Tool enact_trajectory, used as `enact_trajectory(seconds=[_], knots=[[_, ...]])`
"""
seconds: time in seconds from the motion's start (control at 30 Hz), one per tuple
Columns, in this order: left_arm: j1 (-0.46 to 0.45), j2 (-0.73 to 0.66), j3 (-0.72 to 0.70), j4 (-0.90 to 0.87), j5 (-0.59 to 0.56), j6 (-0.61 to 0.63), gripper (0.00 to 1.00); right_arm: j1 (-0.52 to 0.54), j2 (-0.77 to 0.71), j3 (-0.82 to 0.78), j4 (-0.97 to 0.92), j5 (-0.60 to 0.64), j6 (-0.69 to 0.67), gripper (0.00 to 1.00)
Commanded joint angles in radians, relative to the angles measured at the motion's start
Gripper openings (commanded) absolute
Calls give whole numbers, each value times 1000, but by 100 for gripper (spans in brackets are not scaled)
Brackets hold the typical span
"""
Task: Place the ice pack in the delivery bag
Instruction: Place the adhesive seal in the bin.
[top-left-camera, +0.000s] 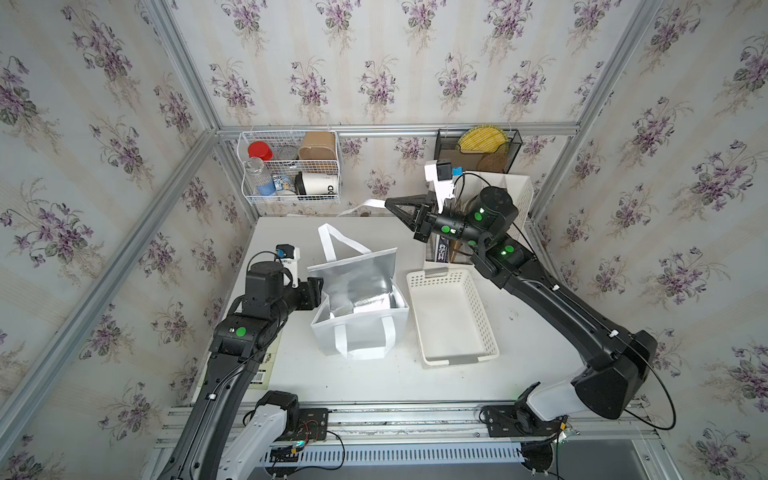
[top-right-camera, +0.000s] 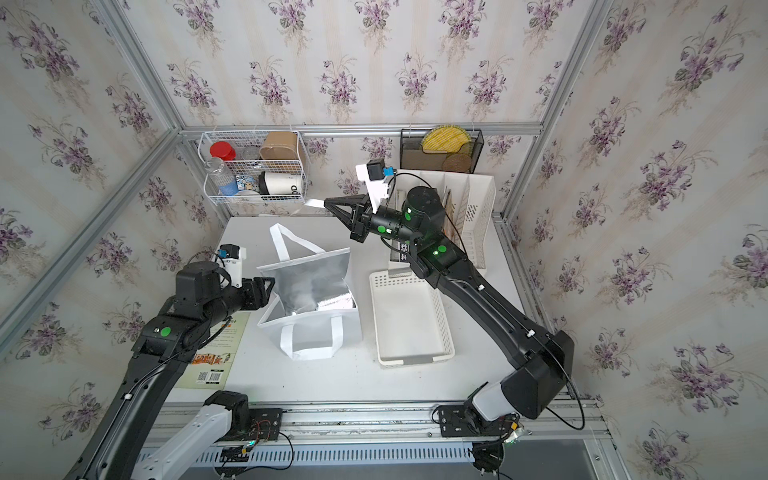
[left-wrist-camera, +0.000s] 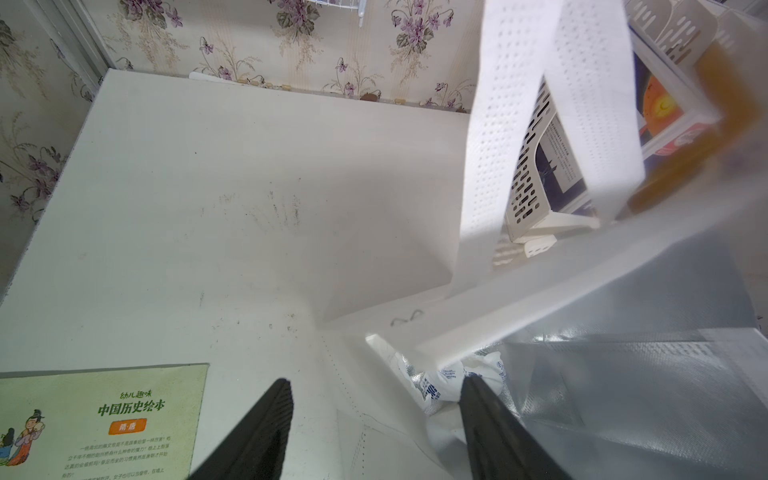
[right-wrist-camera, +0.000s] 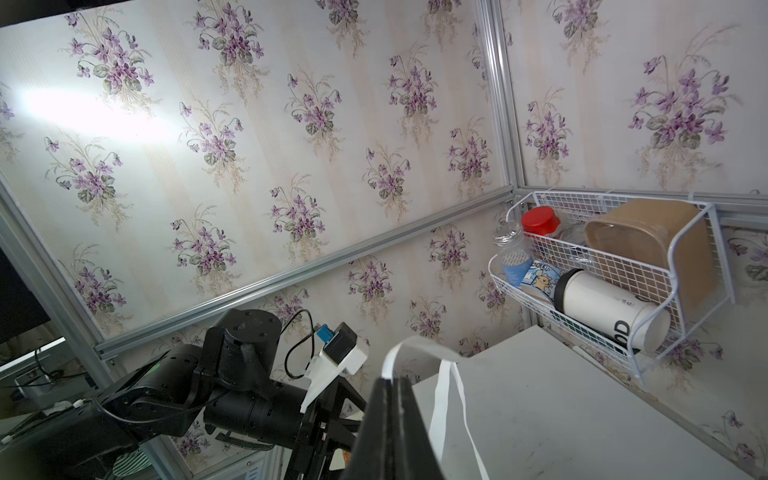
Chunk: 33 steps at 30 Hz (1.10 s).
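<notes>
1. Right gripper pinches a white strap up near the bench's far edge.
2. Left gripper is spread wide, straddling the delivery bag wall mid-bench.
3. Ice pack sits inside the bag, blue print unreadable.
4. Booklet says "中国历史绘本".

Ice pack mostly hidden in delivery bag; book cut off at edge

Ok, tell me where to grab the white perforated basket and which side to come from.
I'd take the near short wall of the white perforated basket at its handle slot, from straight above, one finger inside, one outside. It stands upright and empty with thin walls, and the right arm crowds its far end.
</notes>
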Motion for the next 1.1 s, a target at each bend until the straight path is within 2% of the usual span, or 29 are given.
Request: enact_trajectory(seconds=[0.0, 0.27, 0.4, 0.67, 0.87, 1.07], knots=[[2, -1, 2, 0, -20, 2, 67, 0, -68, -61, 17, 149, -18, 0], [2, -12, 2, 0, -36, 0, 67, -1, -357, -400, -39, 526, -62, 0], [2, -13, 1, -1, -44, -1, 67, -1, -492, -552, -94, 650, -58, 0], [3, -22, -1, -1, -65, -2, 67, -2, -719, -832, -254, 789, 46, 0], [2, -21, -3, 3, -65, -2, 67, -3, -853, -1073, -295, 804, 183, 0], [2, -19, -3, 0, -70, -3, 67, -2, -917, -1220, -348, 828, 322, 0]])
